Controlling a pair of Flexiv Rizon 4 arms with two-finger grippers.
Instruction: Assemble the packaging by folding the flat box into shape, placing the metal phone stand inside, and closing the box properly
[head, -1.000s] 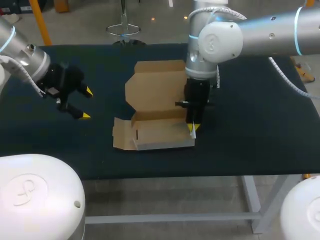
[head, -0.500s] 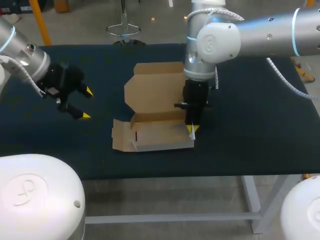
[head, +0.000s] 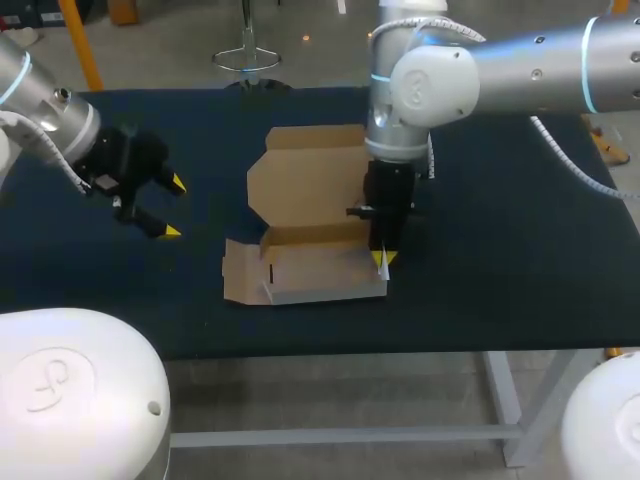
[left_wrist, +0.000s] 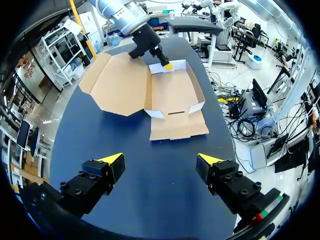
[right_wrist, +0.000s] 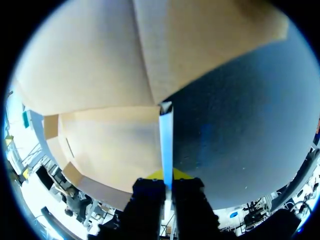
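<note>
Item 1, tabletop (head: 520, 260): dark blue cover, carrying the one task item in view. Item 2, box (head: 318, 270): brown cardboard, partly folded, near the middle of the tabletop and toward its near edge. The front wall (head: 325, 291) is raised along the 6 o'clock side. The base lies flat behind it, with a short slot toward its 9 o'clock end. The 9 o'clock flap (head: 238, 272) lies flat on the cover, and the 3 o'clock flap (right_wrist: 166, 135) stands upright. The lid (head: 310, 178) lies open beyond the base toward 12 o'clock, with its tuck strip at the far edge. Item 3, right arm (head: 500, 68): enters from 3 o'clock, wrist pointing down at a tilt over the box's 3 o'clock end. The right jaws are clenched on the 3 o'clock flap, one finger on each face, with the right tips (head: 383, 258) low on the flap. Item 4, left arm (head: 50, 112): enters from 9 o'clock. The left jaws are released, spread wide with nothing between them. They are held over bare cover at 9 to 10 o'clock of the box and well apart from it, with the left tips (left_wrist: 111, 159) pointing toward the box.
</note>
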